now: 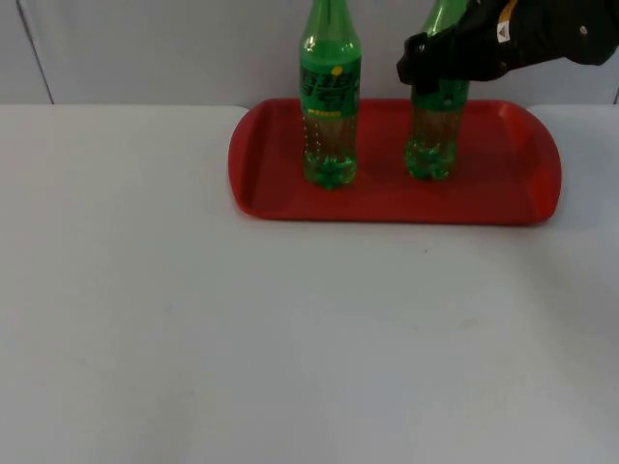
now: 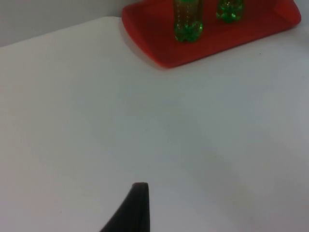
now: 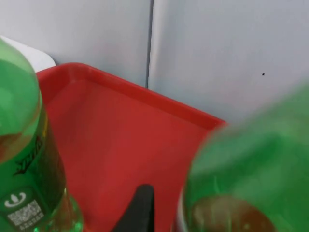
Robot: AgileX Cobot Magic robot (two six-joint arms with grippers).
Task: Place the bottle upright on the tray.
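A red tray (image 1: pixel 387 205) lies at the back of the table against the wall. Two green bottles stand upright on it. The left bottle (image 1: pixel 329 106) stands free, and I also see this left bottle (image 3: pixel 24 145) in the right wrist view. My right gripper (image 1: pixel 426 68) is part open at the right bottle (image 1: pixel 428 145) at label height, with the bottle's base on the tray. One black fingertip (image 3: pixel 140 208) stands just clear of the right bottle (image 3: pixel 251 169). My left gripper (image 2: pixel 137 208) waits over bare table, well in front of the tray (image 2: pixel 159 46).
The grey partition wall (image 1: pixel 155 48) rises directly behind the tray. White table (image 1: pixel 290 338) stretches in front of the tray and to its left. The tray's right end (image 1: pixel 546 174) has free red floor.
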